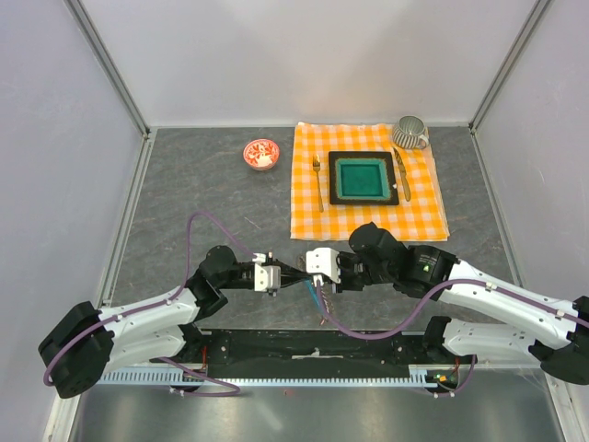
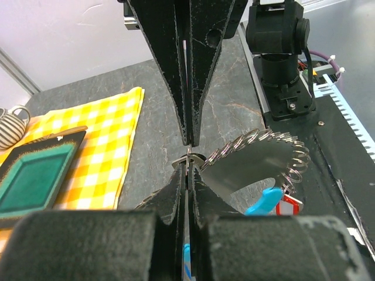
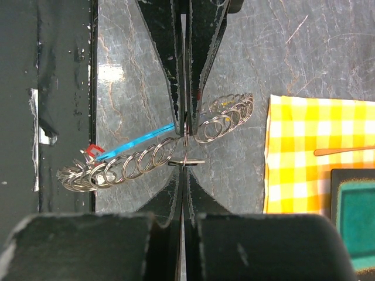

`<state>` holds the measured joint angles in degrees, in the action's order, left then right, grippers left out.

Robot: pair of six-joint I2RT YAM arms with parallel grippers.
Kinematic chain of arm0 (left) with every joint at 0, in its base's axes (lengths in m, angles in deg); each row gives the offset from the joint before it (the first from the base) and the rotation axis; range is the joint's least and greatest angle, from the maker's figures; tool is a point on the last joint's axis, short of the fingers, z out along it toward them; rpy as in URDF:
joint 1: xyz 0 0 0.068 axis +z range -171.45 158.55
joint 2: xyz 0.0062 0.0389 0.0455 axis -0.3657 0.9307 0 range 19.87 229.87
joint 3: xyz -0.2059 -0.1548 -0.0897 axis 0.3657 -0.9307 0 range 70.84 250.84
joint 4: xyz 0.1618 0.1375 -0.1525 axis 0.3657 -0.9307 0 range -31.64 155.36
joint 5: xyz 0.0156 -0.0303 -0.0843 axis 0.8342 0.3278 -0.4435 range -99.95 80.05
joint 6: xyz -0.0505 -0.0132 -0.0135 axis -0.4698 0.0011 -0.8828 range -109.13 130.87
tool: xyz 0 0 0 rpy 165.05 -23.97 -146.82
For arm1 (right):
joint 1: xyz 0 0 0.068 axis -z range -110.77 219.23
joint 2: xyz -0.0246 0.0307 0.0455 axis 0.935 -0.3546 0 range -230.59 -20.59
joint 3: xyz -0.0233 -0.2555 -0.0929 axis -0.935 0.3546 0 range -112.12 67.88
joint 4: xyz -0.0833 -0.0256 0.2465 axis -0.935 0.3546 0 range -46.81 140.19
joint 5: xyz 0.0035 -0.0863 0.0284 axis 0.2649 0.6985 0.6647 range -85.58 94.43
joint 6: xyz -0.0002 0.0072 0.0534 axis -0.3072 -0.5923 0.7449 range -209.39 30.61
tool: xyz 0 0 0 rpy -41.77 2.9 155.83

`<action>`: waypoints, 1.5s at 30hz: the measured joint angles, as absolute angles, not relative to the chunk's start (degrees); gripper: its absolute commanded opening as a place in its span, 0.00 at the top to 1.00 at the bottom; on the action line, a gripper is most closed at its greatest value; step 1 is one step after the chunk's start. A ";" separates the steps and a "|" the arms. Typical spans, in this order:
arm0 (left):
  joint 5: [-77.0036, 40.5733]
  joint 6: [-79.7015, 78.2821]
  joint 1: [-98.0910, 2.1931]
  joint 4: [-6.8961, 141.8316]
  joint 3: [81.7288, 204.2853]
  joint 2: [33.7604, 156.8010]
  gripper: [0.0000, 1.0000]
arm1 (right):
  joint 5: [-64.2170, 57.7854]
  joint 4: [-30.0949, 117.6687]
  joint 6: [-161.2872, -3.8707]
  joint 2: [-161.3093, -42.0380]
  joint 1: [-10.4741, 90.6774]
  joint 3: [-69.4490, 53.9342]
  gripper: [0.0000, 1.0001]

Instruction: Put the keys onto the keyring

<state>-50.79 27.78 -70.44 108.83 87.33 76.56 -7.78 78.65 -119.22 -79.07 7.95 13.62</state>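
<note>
My two grippers meet tip to tip well above the grey table near its front edge. The left gripper is shut on the keyring, a chain of small metal loops, and a cyan-blue piece shows between its fingers. The right gripper is shut on one small flat loop of the keyring. The keyring sags to both sides of the tips. A red-tagged key hangs at its near end beside the cyan piece. No yellow tag shows.
A yellow checked cloth lies behind the grippers. It carries a green plate, a fork, a knife and a striped cup. A small red-and-white bowl stands to its left. The black base rail runs along the near edge.
</note>
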 measured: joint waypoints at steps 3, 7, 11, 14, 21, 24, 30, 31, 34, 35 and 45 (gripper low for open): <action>-51.03 27.75 -70.44 108.85 87.33 76.60 0.98 | -7.83 78.28 -119.24 -79.07 7.95 13.62 1.00; -51.06 27.75 -70.44 108.89 87.33 76.80 0.98 | -8.37 77.87 -119.24 -79.07 7.95 13.62 1.00; -51.03 27.75 -70.44 108.89 87.31 77.22 0.98 | -8.90 77.58 -119.24 -79.07 7.95 13.62 1.00; -51.01 27.75 -70.44 108.87 87.33 77.28 0.98 | -9.07 77.50 -119.24 -79.07 7.95 13.64 1.00; -50.90 27.73 -70.44 108.87 87.33 77.26 0.98 | -9.03 77.50 -119.24 -79.07 7.95 13.64 1.00; -50.71 27.73 -70.44 108.91 87.31 77.24 0.98 | -8.98 77.50 -119.24 -79.07 7.95 13.64 1.00; -49.96 27.73 -70.44 109.29 86.48 76.43 0.98 | -8.77 77.52 -119.22 -79.07 7.95 13.64 1.00; -49.81 27.73 -70.44 109.26 86.37 76.34 0.98 | -8.74 77.52 -119.22 -79.07 7.95 13.64 1.00; -49.13 27.73 -70.44 109.33 86.21 76.25 0.98 | -8.74 77.50 -119.22 -79.07 7.95 13.64 1.00; -49.07 27.73 -70.44 109.31 86.19 76.23 0.98 | -8.74 77.52 -119.22 -79.07 7.95 13.64 1.00; -49.11 27.73 -70.44 110.20 86.17 76.17 0.98 | -8.77 77.52 -119.22 -79.07 7.95 13.66 1.00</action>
